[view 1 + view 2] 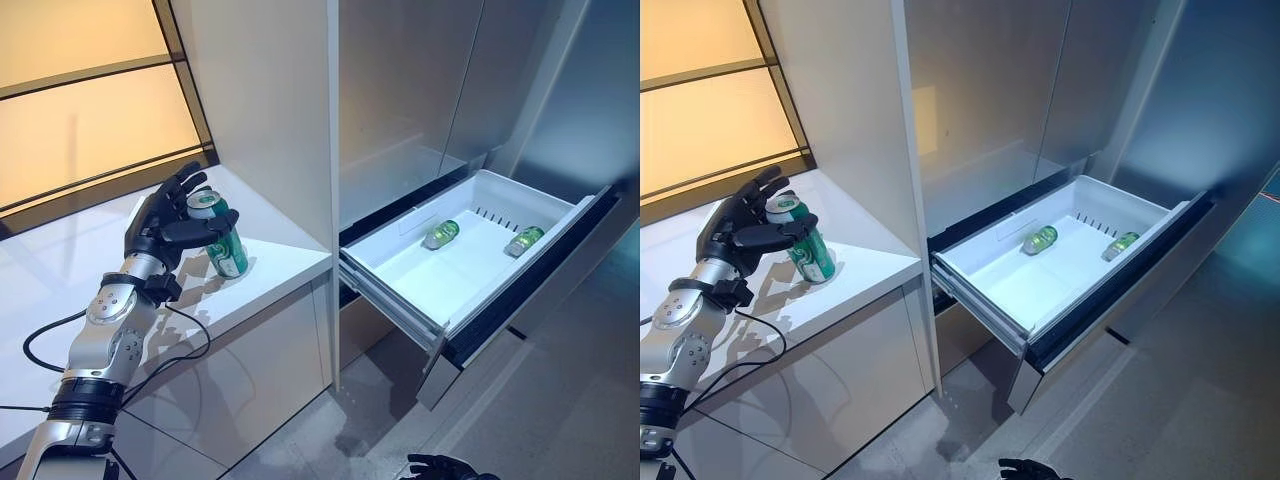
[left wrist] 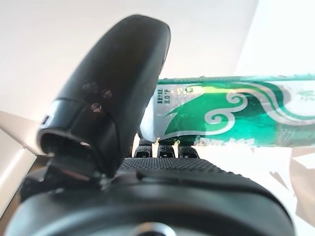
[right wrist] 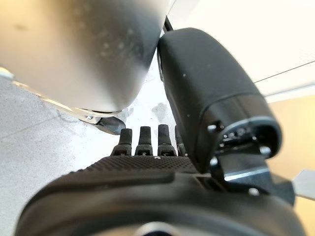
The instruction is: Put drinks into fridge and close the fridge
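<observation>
Two green cans [image 1: 440, 234] [image 1: 524, 240] lie on their sides, well apart, toward the back of the white fridge drawer [image 1: 400, 275], which stands pulled fully out below the grey fridge doors [image 1: 420, 90]. A third green can [image 1: 222, 240] stands upright on the white counter [image 1: 270, 260] to the left of the fridge, near the counter's front edge. The left hand [image 1: 165, 228] is at this can with its fingers spread wide: the thumb reaches across the can's front just below the top while the straight fingers rise behind it, and the left wrist view shows the can [image 2: 231, 115] between the thumb and the fingers, not yet clasped. The right hand [image 1: 440, 467] hangs low at the bottom edge of the eye views, above the grey floor [image 1: 560, 400], its fingers straight and relaxed in the right wrist view, holding nothing.
</observation>
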Available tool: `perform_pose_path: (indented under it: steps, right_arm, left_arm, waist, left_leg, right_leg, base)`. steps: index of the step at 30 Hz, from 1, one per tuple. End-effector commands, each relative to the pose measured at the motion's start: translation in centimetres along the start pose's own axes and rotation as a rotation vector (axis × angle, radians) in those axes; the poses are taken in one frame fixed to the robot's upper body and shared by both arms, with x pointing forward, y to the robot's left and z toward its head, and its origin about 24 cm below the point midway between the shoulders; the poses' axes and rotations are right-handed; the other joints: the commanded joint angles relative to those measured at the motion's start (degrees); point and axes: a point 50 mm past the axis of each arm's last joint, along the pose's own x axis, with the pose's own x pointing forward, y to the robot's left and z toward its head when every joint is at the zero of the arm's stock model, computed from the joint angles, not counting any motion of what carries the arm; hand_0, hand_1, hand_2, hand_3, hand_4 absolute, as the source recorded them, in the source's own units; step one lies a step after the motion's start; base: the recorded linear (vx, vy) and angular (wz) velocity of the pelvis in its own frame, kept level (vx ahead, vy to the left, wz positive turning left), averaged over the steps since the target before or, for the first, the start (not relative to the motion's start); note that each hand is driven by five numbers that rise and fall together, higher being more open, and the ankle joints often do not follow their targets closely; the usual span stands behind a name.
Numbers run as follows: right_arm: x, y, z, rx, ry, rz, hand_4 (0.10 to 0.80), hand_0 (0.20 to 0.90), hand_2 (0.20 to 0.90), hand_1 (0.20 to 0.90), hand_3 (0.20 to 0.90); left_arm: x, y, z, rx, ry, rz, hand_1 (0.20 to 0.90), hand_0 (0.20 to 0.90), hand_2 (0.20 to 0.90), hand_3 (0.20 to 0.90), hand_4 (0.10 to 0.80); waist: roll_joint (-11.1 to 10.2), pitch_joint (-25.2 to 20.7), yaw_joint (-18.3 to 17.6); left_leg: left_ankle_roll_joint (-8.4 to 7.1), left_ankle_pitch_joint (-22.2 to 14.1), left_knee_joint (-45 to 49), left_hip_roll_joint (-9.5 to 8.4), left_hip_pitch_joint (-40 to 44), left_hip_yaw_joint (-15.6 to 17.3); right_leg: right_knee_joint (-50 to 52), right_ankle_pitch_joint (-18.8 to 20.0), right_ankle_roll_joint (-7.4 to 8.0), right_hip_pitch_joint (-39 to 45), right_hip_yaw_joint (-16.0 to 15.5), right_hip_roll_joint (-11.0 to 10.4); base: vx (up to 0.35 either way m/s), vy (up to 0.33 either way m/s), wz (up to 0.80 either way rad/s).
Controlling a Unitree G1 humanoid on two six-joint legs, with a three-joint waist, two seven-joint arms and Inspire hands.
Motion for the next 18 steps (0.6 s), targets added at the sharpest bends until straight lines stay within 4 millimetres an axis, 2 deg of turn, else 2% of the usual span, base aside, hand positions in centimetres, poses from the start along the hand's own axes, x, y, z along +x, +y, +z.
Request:
perform_pose_path:
  steps: [1, 18]
  right_arm:
    - [-0.50, -0.85, -1.55, -0.016, 0.071, 0.000, 0.800, 0.900, 0.900, 0.900, 0.900]
    - [-0.55, -0.87, -1.73, -0.008, 0.071, -0.003, 0.800, 0.900, 0.900, 0.900, 0.900]
  left_arm:
    - [2.95, -0.60, 8.00, 0.069, -0.284, -0.033, 0.900, 0.900, 0.900, 0.900, 0.800]
    - [3.18, -0.23, 7.57, 0.061, -0.263, -0.020, 0.900, 0.900, 0.900, 0.900, 0.800]
  waist:
    - [1.26, -1.13, -1.20]
    - [1.25, -1.09, -1.87]
  left_leg:
    - [0.52, -5.91, 1.86, -1.68, 0.87, 2.06]
    - [0.93, -6.37, 2.32, -1.96, 0.96, 2.34]
  right_leg:
    - [5.50, -8.30, 3.04, 0.85, 1.28, 0.03]
    - [5.92, -8.19, 3.19, 0.48, 2.07, -0.04]
  base:
    - [0.015, 0.009, -0.10]
    - [0.008, 0.003, -0.03]
